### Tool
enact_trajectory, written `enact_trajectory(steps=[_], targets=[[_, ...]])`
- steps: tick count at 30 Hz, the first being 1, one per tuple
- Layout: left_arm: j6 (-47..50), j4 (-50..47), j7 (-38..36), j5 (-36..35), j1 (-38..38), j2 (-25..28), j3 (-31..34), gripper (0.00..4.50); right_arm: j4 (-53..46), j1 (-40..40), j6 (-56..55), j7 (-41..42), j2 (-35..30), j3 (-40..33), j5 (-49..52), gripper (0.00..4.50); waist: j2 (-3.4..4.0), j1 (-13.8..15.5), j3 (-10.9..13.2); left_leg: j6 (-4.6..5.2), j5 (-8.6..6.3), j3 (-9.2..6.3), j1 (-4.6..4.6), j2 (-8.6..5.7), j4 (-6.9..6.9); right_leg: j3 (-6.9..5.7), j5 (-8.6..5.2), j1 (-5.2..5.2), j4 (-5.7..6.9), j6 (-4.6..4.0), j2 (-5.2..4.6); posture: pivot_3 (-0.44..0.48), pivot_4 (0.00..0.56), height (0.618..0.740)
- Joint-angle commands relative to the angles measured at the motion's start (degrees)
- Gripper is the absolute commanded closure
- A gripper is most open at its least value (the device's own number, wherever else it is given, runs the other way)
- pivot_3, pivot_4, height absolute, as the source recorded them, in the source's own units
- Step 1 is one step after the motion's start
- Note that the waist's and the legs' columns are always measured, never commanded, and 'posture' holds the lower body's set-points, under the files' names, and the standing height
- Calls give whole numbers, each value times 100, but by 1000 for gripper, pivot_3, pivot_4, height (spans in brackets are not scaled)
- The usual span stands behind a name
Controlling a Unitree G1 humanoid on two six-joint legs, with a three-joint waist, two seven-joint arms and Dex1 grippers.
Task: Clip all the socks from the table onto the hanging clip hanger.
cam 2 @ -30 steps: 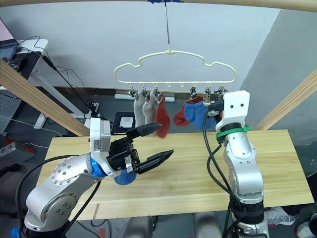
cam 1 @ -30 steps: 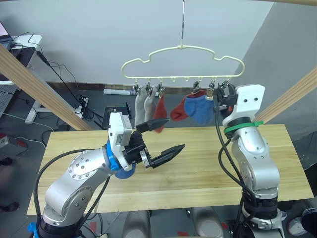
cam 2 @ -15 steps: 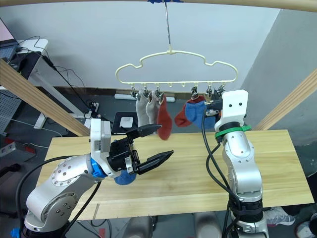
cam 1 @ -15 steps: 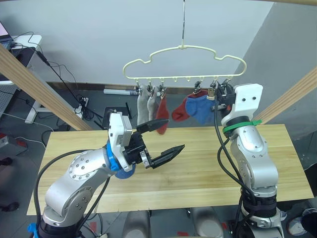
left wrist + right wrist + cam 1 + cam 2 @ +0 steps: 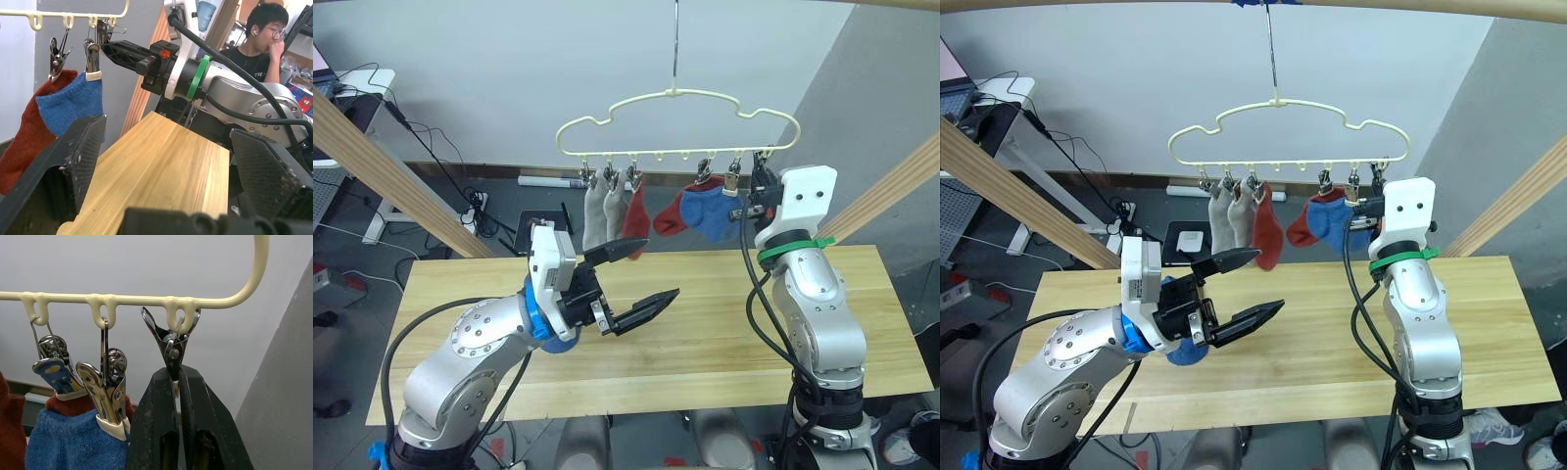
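hung socks have swung slightly right under the clip hanger [image 5: 675, 122]; arms as before | right gripper [image 5: 177, 396] raised at hanger's rightmost clip [image 5: 171, 340], fingers pressed together on its lower end | left gripper [image 5: 631, 277] spread wide, empty, above table [image 5: 705, 323], below hanger | blue sock [image 5: 558, 341] on table under left arm | five socks clipped: two grey, red, red, blue

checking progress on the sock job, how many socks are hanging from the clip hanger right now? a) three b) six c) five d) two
c: the clip hanger carries two grey socks, a red sock, a second red sock and a blue sock, five in all.
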Motion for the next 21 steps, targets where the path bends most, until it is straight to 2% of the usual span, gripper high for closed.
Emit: enact_trajectory(steps=[1, 6, 21], targets=[[-144, -277, -30, -4, 37, -11, -23, 0, -289, 48, -66, 1, 15, -46, 25, 3760, 0, 0, 0, 0, 0, 0, 0, 0, 0, 0, 0, 0, 0, 0, 0, -139, 319, 740], [-162, -286, -45, 13, 76, -9, -31, 0, -308, 133, 1, -5, 17, 25, -29, 2151, 0, 1, 0, 0, 0, 0, 0, 0, 0, 0, 0, 0, 0, 0, 0, -136, 320, 740], [-137, -325, 14, 4, 66, -1, -24, 0, -220, -49, -59, -62, 97, 85, -46, 2151, 0, 3, 0, 0, 0, 0, 0, 0, 0, 0, 0, 0, 0, 0, 0, -130, 324, 740]])
